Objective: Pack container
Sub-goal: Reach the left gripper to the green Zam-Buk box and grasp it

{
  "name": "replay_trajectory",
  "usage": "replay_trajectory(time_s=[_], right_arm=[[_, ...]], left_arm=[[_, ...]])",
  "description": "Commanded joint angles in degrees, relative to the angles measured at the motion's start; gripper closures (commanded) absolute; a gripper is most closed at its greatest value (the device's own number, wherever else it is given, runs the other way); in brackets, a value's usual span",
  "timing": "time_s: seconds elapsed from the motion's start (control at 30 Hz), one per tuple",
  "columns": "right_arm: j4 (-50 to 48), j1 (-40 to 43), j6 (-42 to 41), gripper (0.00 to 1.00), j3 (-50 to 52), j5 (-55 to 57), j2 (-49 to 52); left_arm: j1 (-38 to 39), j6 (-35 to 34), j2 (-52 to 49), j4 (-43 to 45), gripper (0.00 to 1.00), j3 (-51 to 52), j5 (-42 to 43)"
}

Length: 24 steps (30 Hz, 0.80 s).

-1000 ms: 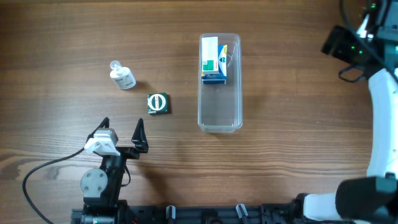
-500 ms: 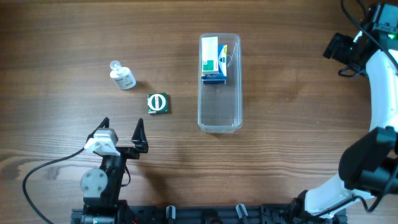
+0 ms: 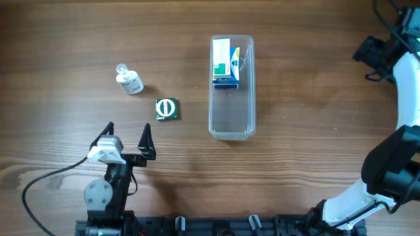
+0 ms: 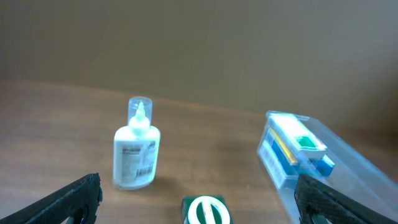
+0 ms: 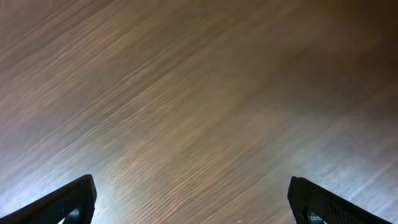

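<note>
The clear plastic container lies in the middle of the table, long side running away from me. A white, green and blue box lies in its far end; both also show in the left wrist view, the container at the right with the box inside. A small green box with a white round mark and a small white bottle with a clear cap lie to its left. My left gripper is open and empty, just short of the green box. My right gripper is open over bare wood at the far right.
The bottle lies beyond the green box, between my left fingers' line of sight. A black cable runs from the left arm across the near left of the table. The right arm stands along the right edge.
The right arm has swung further toward the right edge of the table. The left arm and all the objects have not moved.
</note>
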<state>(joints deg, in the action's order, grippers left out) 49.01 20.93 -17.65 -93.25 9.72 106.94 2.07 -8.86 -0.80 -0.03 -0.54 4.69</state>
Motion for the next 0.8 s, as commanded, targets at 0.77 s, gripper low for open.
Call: replay_trajectory(time_s=[0.77], right_arm=[[-0.37, 2.14, -3.72, 0.0, 0.07, 0.79, 0.92]], left_arm=[[9.44, -3.02, -60.35, -28.17, 0.01, -53.31, 7.45]])
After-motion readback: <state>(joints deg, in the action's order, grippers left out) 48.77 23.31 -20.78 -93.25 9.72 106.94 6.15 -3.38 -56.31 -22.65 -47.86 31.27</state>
